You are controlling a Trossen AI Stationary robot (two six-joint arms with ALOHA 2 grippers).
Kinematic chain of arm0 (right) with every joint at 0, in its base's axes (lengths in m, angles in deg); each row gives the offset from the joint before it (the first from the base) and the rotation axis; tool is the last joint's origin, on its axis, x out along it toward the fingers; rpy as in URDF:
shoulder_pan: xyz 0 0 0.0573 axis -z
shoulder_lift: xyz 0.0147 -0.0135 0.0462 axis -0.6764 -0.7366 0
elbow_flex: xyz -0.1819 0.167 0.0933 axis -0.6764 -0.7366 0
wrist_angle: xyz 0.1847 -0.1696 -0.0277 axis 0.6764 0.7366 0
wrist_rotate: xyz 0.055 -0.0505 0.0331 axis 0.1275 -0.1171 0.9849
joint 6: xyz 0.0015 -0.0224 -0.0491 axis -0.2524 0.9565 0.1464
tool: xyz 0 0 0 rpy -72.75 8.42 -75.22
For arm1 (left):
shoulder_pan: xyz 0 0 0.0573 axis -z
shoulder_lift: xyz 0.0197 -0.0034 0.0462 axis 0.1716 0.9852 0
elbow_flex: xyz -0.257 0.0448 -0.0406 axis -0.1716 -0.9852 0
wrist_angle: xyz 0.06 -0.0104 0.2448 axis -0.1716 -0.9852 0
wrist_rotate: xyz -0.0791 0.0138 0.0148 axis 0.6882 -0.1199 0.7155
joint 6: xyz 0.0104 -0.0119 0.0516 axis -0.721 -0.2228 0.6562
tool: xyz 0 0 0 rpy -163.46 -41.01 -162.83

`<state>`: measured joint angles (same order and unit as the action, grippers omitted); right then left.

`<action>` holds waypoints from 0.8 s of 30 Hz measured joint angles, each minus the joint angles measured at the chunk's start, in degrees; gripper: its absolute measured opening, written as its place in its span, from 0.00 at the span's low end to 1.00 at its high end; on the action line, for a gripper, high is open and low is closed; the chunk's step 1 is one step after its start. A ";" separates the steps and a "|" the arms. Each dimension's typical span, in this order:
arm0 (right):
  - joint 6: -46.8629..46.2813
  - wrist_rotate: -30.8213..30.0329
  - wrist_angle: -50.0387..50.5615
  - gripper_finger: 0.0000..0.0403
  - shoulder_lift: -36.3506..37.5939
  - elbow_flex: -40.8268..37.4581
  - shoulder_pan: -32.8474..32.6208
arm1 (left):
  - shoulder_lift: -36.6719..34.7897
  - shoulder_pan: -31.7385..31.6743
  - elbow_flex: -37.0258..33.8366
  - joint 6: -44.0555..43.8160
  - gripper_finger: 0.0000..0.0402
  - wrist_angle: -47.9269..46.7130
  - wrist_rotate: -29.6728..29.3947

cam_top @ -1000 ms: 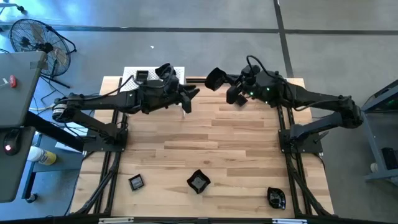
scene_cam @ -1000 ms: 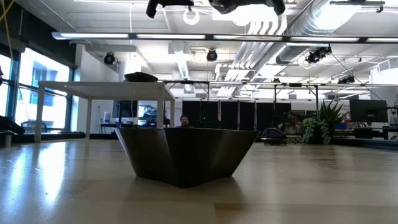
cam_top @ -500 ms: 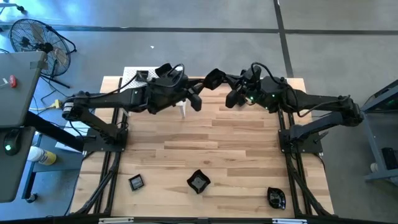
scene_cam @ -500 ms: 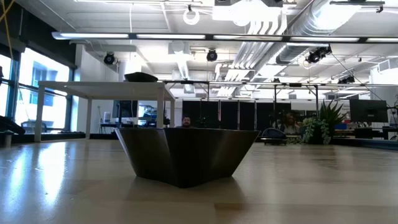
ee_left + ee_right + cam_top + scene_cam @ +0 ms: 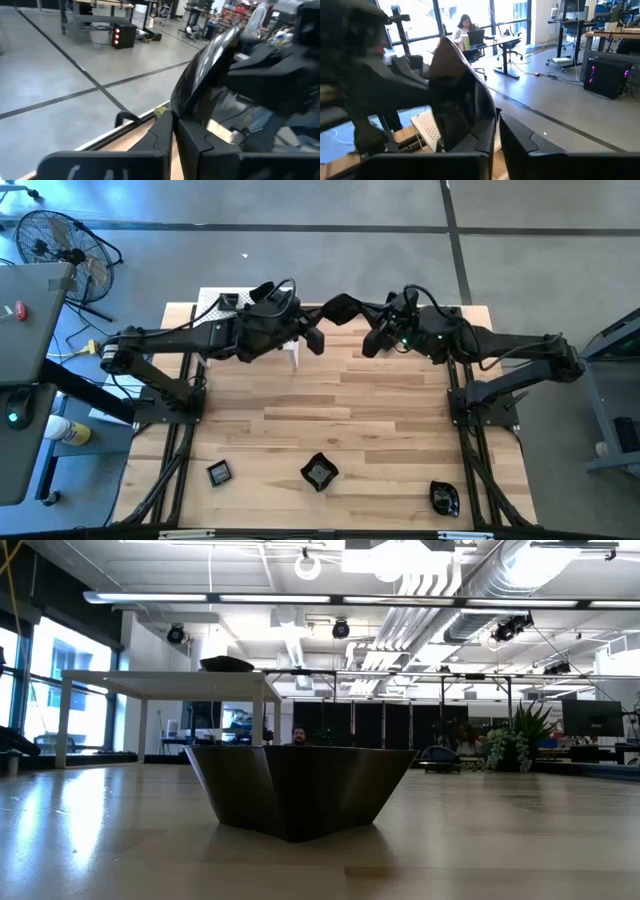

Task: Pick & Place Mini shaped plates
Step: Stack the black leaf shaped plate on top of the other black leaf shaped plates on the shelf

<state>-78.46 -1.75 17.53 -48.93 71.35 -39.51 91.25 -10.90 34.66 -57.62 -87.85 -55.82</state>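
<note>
One glossy black mini shaped plate (image 5: 343,306) hangs in the air above the table's far edge, between my two arms. My left gripper (image 5: 320,330) is shut on its left side. My right gripper (image 5: 368,322) is on its right side with its fingers close together. In the left wrist view the plate (image 5: 207,65) rises above my fingers. Three more mini plates rest on their bases near the table's near edge: a small square one (image 5: 219,473), an angular one (image 5: 319,472) and a rounded one (image 5: 444,498). My left gripper pinches the plate's rim (image 5: 173,111) between its two fingers, reaching in from the table's left side. The plate stands on edge above the fingers, clear of the table. My right gripper has the opposite rim (image 5: 494,118) between its two fingers, reaching in from the table's right side. The plate (image 5: 455,90) stands tilted, lifted clear.
A white perforated stand (image 5: 214,301) sits at the far left corner, and a small white post (image 5: 294,358) stands below my left gripper. The low view looks straight at the angular plate (image 5: 300,790). Bare wood lies across the table's middle (image 5: 330,405).
My left gripper has gone toward the table's right edge, up to the plate in my right gripper, and has taken hold of its rim. My right gripper has edged toward the left arm, and the plate has tipped flatter between the two grippers.
</note>
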 joint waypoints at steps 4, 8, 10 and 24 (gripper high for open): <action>0.92 0.28 -0.26 0.18 0.00 0.00 0.02 | 0.00 -0.10 2.82 -0.44 0.01 -3.31 0.28; 0.90 1.44 -0.07 0.29 0.00 0.00 0.02 | 0.00 -1.31 6.26 -2.64 0.01 -10.13 0.38; 1.07 2.17 0.02 0.33 0.00 0.00 0.04 | -0.03 -2.30 7.56 -5.14 0.00 -14.66 0.51; 1.12 7.64 1.50 0.37 0.00 -0.02 0.04 | -4.41 -17.10 8.05 -15.42 0.00 -47.70 15.80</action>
<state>-77.35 5.88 19.03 -48.93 71.33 -39.47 86.85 -28.00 42.71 -73.04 -135.55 -40.01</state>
